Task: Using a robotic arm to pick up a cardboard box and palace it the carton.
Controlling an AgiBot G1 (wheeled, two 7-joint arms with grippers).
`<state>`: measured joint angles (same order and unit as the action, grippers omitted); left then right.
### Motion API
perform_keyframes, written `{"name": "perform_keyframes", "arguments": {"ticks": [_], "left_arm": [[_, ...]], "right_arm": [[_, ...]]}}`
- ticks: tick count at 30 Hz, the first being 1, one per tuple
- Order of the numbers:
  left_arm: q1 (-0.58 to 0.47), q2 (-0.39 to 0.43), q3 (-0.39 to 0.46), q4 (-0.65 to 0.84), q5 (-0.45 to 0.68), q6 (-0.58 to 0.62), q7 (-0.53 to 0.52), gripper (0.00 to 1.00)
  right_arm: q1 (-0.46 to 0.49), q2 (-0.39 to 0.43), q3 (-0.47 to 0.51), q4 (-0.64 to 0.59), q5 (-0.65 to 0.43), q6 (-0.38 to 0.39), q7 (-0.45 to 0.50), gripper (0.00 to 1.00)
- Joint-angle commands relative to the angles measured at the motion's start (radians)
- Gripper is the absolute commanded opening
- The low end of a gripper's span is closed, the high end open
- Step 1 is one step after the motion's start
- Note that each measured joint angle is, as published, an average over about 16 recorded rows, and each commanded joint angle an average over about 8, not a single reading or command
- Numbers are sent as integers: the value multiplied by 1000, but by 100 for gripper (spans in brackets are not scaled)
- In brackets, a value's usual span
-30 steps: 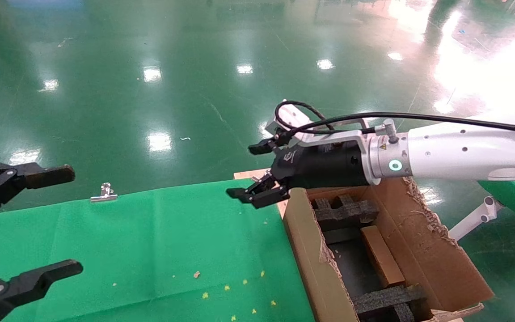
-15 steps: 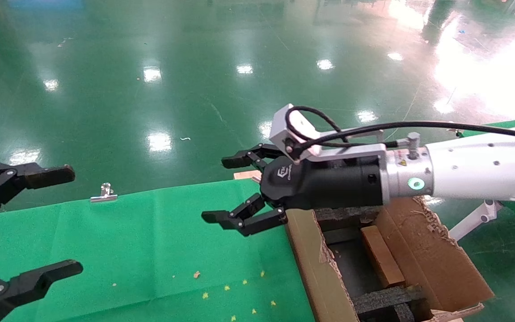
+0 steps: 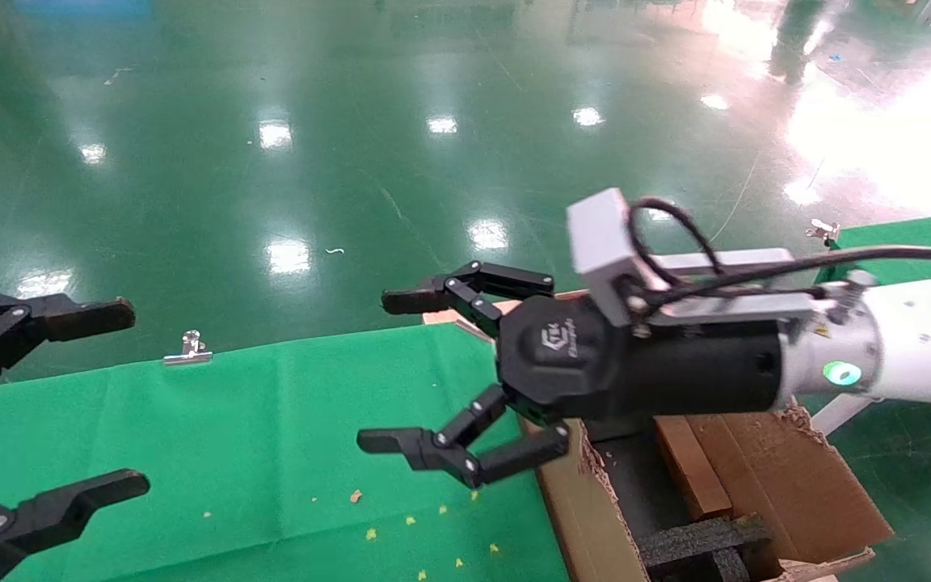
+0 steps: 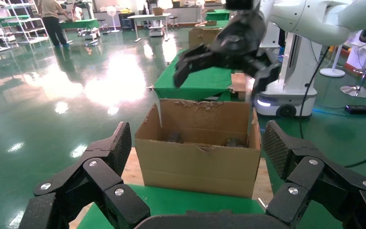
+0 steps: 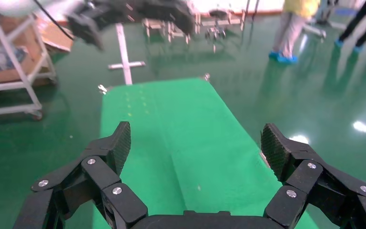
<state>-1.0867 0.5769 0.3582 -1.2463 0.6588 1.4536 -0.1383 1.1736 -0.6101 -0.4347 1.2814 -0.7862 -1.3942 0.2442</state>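
Observation:
The robotic arm, my right arm, reaches in from the right. Its gripper is open and empty, hovering over the green cloth just left of the carton's near wall. The carton stands at the table's right end with black foam inserts inside. The cardboard box lies inside the carton between the inserts. In the left wrist view the carton faces me and the box is hidden. My left gripper is open and empty at the left edge.
A green cloth covers the table, with small yellow crumbs near the front. A metal clip sits on its far edge. A second green table stands at the right. Glossy green floor lies beyond.
My right gripper has moved from above the carton's far corner toward me and to the left, over the cloth, staying open and empty. The left gripper has not moved.

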Motion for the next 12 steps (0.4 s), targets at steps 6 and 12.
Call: {"name": "perform_keyframes", "arguments": {"ticks": [6,12], "left_arm": [[0,0,0,0,0,0,0,100],[0,0,0,0,0,0,0,100]], "right_arm": [[-102,-1,161,2,58,-104,-57,100],[-134,-1,211,3,77,-136,-71,100]]}}
